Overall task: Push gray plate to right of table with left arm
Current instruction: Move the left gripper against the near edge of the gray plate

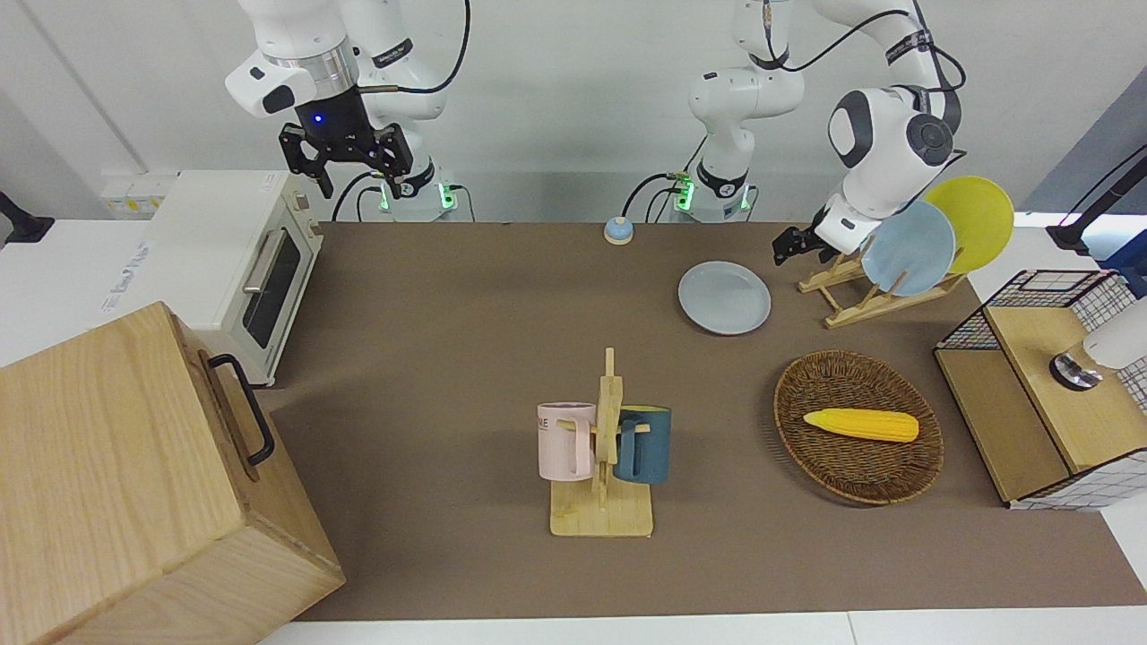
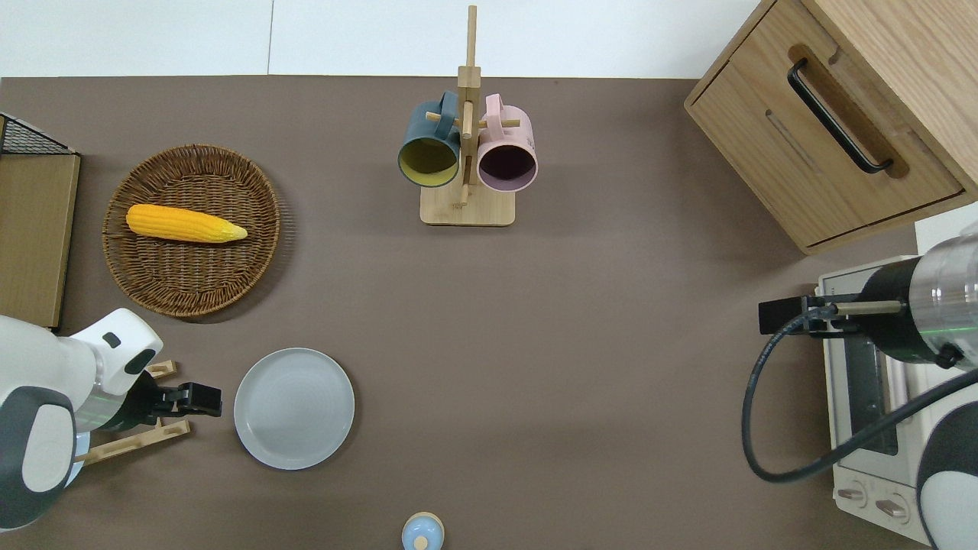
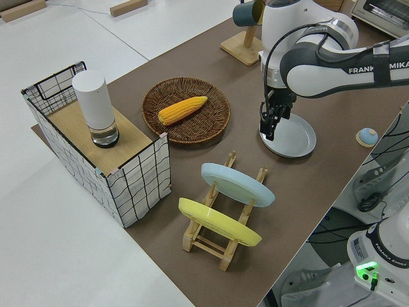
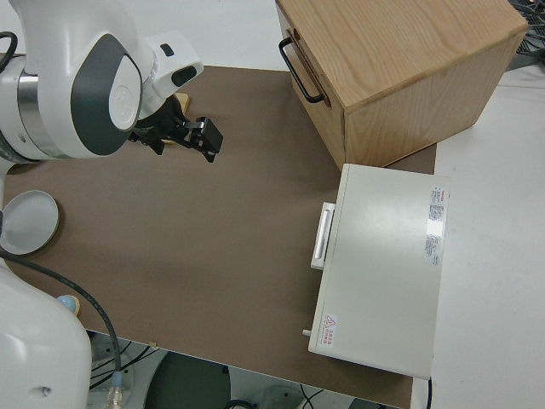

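Observation:
The gray plate (image 1: 724, 297) lies flat on the brown table (image 1: 466, 340) near the robots; it also shows in the overhead view (image 2: 294, 408) and the left side view (image 3: 291, 135). My left gripper (image 2: 202, 399) hangs low, just beside the plate's rim on the side toward the left arm's end of the table, between the plate and the wooden dish rack (image 1: 851, 300). A small gap shows between it and the rim. It also shows in the left side view (image 3: 270, 123). My right gripper (image 1: 345, 161) is parked and open.
The dish rack holds a sky-blue plate (image 1: 907, 249) and a yellow plate (image 1: 977, 219). A wicker basket (image 2: 191, 290) with a corn cob (image 2: 183, 223), a mug tree (image 2: 466, 153), a wooden box (image 1: 116, 475), a toaster oven (image 1: 233, 260) and a small blue knob (image 1: 618, 231) stand around.

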Controlling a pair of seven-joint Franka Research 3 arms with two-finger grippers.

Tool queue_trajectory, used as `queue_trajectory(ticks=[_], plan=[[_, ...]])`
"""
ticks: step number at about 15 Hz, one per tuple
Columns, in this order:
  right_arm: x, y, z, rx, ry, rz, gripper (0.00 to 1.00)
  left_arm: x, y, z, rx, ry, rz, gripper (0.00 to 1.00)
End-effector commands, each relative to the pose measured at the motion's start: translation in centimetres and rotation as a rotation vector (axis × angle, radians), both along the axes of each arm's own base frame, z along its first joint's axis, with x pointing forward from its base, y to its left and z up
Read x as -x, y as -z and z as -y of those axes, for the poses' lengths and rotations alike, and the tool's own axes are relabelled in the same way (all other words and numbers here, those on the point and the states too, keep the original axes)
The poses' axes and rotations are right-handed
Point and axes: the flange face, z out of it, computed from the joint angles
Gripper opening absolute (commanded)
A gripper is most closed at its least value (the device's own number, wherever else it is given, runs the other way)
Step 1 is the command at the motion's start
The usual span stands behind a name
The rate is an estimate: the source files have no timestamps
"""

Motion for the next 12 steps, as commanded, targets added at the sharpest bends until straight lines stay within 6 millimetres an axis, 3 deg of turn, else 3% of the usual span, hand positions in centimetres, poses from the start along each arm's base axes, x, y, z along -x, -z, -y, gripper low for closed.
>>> queue_trajectory(ticks=[1, 4, 6, 8, 9, 11, 12], plan=[[0.8, 0.0, 0.0, -0.009, 0.02, -0.003, 0.996, 3.1, 3.3, 0.0, 0.049, -0.042, 0.021, 0.98], [0.8, 0.0, 0.0, -0.009, 0.022, -0.003, 0.996, 5.5, 7.9, 0.1, 0.072, -0.059, 0.033, 0.97], [0.8, 0.0, 0.0, -0.009, 0.02, -0.003, 0.996, 5.6, 8.1, 0.1, 0.078, -0.055, 0.032, 0.94], [0.8, 0.0, 0.0, -0.009, 0.02, -0.003, 0.996, 5.5, 8.0, 0.1, 0.08, -0.047, 0.036, 0.69], [0.8, 0.0, 0.0, -0.009, 0.02, -0.003, 0.996, 5.6, 8.1, 0.1, 0.08, -0.048, 0.036, 0.62], [0.8, 0.0, 0.0, -0.009, 0.02, -0.003, 0.996, 5.4, 8.2, 0.2, 0.08, -0.047, 0.041, 0.51], [0.8, 0.0, 0.0, -0.009, 0.02, -0.003, 0.996, 5.4, 8.3, 0.3, 0.079, -0.047, 0.04, 0.51]])
